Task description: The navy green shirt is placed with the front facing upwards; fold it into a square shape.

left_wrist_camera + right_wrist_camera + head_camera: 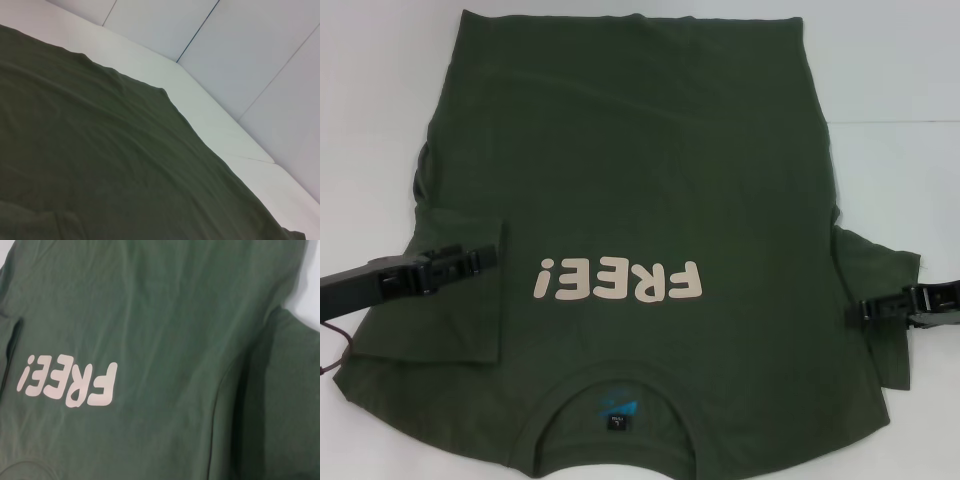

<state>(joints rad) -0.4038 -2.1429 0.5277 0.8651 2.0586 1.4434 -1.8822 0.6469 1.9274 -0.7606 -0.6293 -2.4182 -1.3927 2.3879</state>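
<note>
The navy green shirt (640, 180) lies front up on the white table (890, 80), with its collar (615, 385) and blue label (618, 410) nearest me. The cream "FREE!" lettering (618, 282) reads upside down. The sleeve on the left (450, 320) is folded inward over the body, and my left gripper (488, 259) hovers near its folded edge. The sleeve on the right (885, 290) lies spread outward, with my right gripper (857, 310) at its inner part beside the shirt's side. The left wrist view shows plain shirt cloth (100, 165); the right wrist view shows the lettering (67, 384).
White table surface (210, 115) borders the shirt on the far side and on both sides. A thin dark cable (335, 350) hangs from the left arm near the shirt's near left corner. Pale wall panels (260, 45) stand behind the table.
</note>
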